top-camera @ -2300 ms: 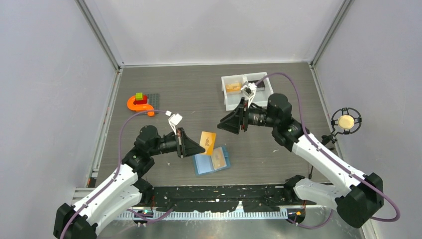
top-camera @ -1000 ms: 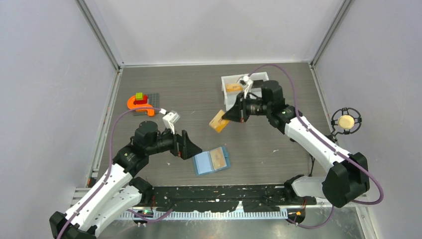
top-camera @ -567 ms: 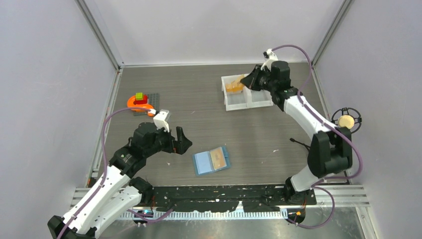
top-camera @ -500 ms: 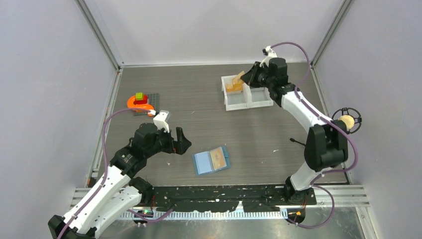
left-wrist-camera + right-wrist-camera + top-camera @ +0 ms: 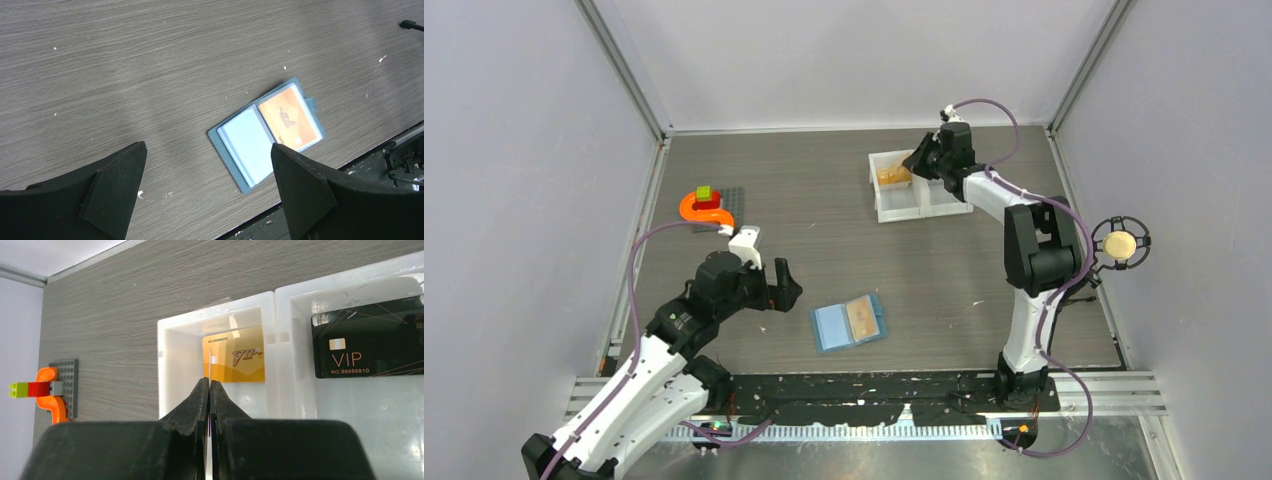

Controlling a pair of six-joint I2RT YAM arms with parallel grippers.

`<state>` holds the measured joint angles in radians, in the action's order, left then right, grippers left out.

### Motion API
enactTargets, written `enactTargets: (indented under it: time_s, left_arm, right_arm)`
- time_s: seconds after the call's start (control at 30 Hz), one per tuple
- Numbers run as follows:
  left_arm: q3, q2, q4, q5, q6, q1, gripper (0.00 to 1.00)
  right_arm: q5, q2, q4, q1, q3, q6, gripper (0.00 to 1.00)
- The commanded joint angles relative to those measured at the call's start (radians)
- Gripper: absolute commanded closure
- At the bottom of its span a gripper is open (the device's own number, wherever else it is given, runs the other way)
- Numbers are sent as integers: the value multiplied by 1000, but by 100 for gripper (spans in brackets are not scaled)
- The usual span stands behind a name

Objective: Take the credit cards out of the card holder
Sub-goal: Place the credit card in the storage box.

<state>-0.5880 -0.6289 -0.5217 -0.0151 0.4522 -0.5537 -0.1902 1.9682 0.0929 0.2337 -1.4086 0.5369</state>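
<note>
The light-blue card holder (image 5: 834,328) (image 5: 247,145) lies open and flat near the table's front edge, with an orange credit card (image 5: 860,318) (image 5: 288,117) in its right half. My left gripper (image 5: 784,287) (image 5: 207,147) hangs open to its left, holding nothing. My right gripper (image 5: 916,163) (image 5: 210,381) is over the white tray (image 5: 924,212) (image 5: 170,365), shut on a thin credit card (image 5: 210,362) seen edge-on. A gold VIP card (image 5: 891,176) (image 5: 234,355) lies in the tray's left compartment. The right compartment holds a black VIP card (image 5: 367,345).
An orange curved toy piece (image 5: 704,209) (image 5: 50,390) with small bricks rests on a grey plate at the back left. A round device (image 5: 1121,243) on a stand sits at the table's right edge. A black rail (image 5: 874,385) runs along the front.
My right arm has swung with the card from the table's middle to the tray at the back. My left gripper, open, has drawn back to the left, away from the card holder.
</note>
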Motion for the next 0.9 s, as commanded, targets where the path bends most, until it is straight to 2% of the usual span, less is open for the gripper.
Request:
enactTargets:
  time_s: [0.0, 0.4, 0.6, 0.73, 0.87]
  left_arm:
    - [-50, 10, -12, 19, -20, 5, 0]
    - [-54, 0, -10, 26, -25, 5, 0]
    - [-64, -10, -13, 23, -29, 5, 0]
    - [-61, -12, -12, 21, -29, 4, 0]
    - [-62, -16, -15, 20, -28, 5, 0]
  right_arm:
    - [25, 44, 71, 3, -76, 45, 93]
    - [-10, 159, 135, 3, -133, 129, 92]
    - [-20, 186, 122, 3, -163, 133, 85]
    - [1, 173, 86, 4, -171, 106, 72]
    - [27, 156, 37, 4, -196, 68, 65]
